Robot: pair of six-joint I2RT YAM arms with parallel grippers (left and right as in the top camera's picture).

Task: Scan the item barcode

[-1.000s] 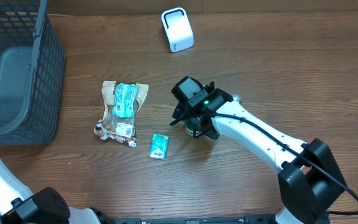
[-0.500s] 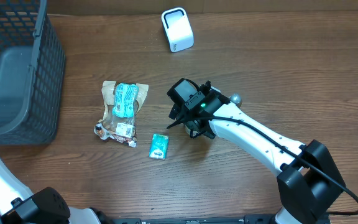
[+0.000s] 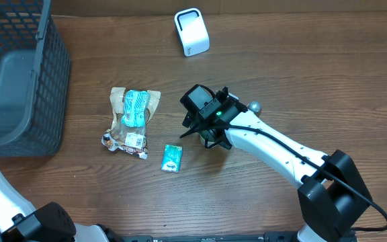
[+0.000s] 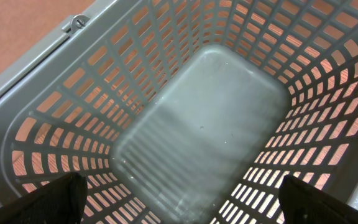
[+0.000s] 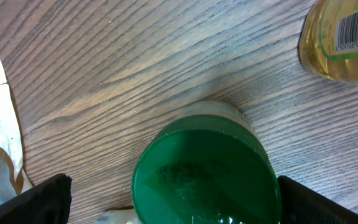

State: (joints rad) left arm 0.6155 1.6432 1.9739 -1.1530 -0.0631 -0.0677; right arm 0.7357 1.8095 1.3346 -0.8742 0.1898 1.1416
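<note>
A container with a round green lid point(image 5: 207, 168) stands on the wooden table, mostly hidden under the right arm in the overhead view point(image 3: 209, 141). My right gripper point(image 5: 185, 202) is open just above it, with one dark finger point(image 5: 42, 199) on each side of the lid and not touching it. No barcode shows on the lid. The white scanner point(image 3: 191, 31) stands at the table's far edge. My left gripper point(image 4: 188, 205) hangs open over the inside of the grey basket point(image 4: 73, 93), holding nothing.
A yellowish item with a barcode label point(image 5: 344, 37) lies close behind the green lid. A brown and teal snack bag point(image 3: 133, 119) and a small green packet point(image 3: 172, 158) lie left of the right arm. The mesh basket point(image 3: 52, 74) fills the left end.
The right arm has crept a little to the left over the green-lidded container. Both grippers stay open, and the left arm has not moved.
</note>
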